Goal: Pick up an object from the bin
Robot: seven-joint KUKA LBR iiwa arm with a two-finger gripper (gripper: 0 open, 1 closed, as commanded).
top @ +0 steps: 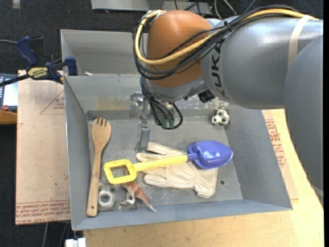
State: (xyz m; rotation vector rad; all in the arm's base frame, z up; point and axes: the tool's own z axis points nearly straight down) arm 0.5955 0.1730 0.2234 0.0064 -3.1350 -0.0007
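Now your end effector (143, 138) at glove's (180, 179) 11 o'clock; open or closed, cannot tell. Glove likely soft, light, limp: pinch raised fold.

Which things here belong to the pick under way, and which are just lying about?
In play: tool, low in the bin, nearest the cream glove and the blue-and-yellow toy shovel lying across it.
Lying about: wooden fork, black-and-white ball, orange toy dinosaur, metal ring.
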